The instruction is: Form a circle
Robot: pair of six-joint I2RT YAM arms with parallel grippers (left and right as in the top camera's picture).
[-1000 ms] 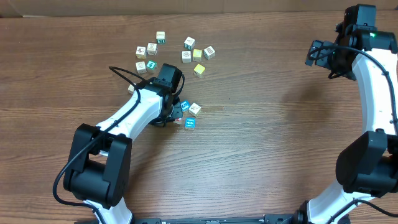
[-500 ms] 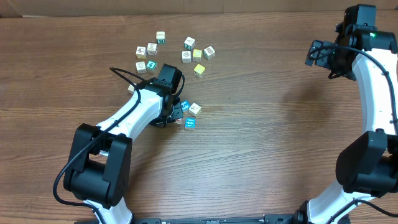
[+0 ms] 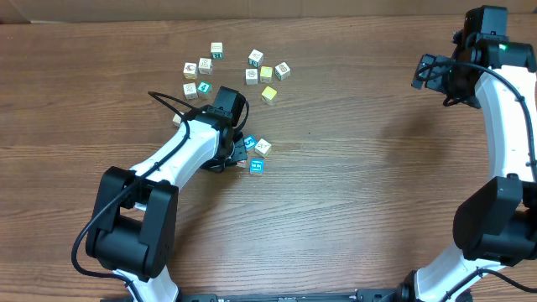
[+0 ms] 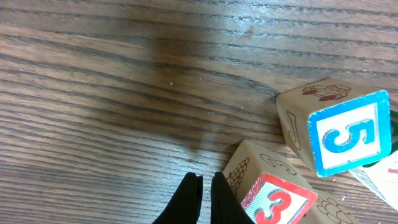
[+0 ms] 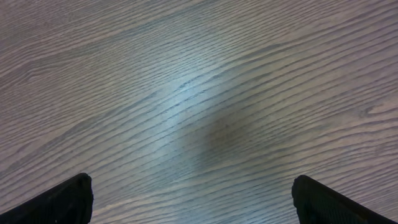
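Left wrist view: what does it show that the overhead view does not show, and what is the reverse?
Only the left wrist view shows the prints: 5 on the blue-faced cube, 3 on the red-faced cube, and the left end effector shut on nothing. Only the overhead view shows the right arm far off, two yellow cubes and other loose cubes. Both show the wooden table and the cluster beside that end effector.

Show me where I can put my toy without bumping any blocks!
The table is bare between the little ring of blocks and the right arm. It's crowded on the far side, where loose blocks scatter beyond the left tool.
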